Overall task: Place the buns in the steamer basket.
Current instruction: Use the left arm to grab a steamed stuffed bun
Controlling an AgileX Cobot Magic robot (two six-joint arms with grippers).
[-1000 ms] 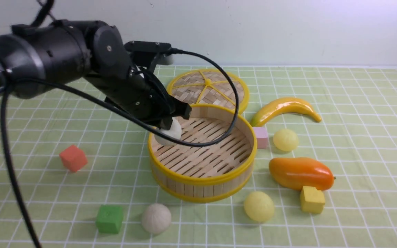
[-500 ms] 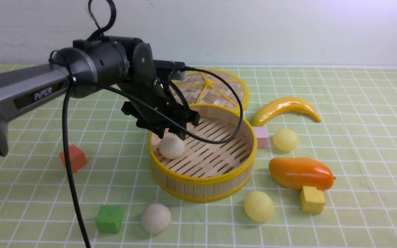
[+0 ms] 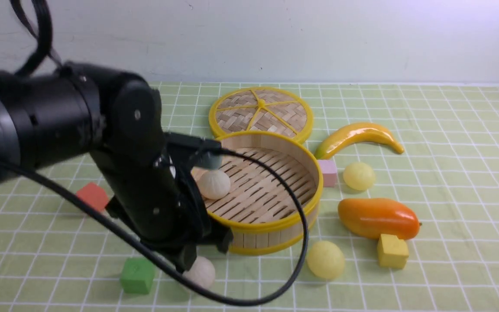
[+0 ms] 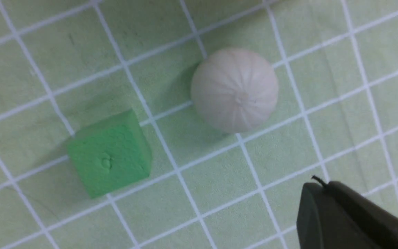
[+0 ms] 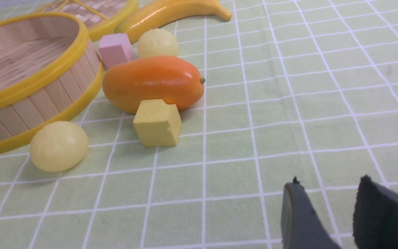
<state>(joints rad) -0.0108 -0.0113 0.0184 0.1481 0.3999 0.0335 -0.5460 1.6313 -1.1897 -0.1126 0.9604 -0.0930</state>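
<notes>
The steamer basket (image 3: 275, 222) stands mid-table with one off-white bun (image 3: 214, 184) on its slatted floor at the left side. A second off-white bun (image 3: 201, 274) lies on the cloth in front of the basket; in the left wrist view it (image 4: 234, 89) sits beside a green cube. My left gripper (image 3: 206, 253) hangs open and empty just above this bun; only one finger (image 4: 340, 214) shows in its wrist view. Two pale yellow buns lie right of the basket, one near (image 3: 325, 259) and one farther back (image 3: 359, 176). My right gripper (image 5: 328, 183) is open and empty over bare cloth.
A flat woven lid (image 3: 260, 110) lies behind the basket. A banana (image 3: 358, 134), a mango (image 3: 377, 218), a pink cube (image 3: 328, 172) and a yellow cube (image 3: 391, 250) lie to the right. A green cube (image 3: 137, 275) and a red cube (image 3: 92, 196) lie to the left.
My left gripper let go of the off-white bun inside the basket, lifted out, and swung to the near side, down over the off-white bun in front of the basket.
</notes>
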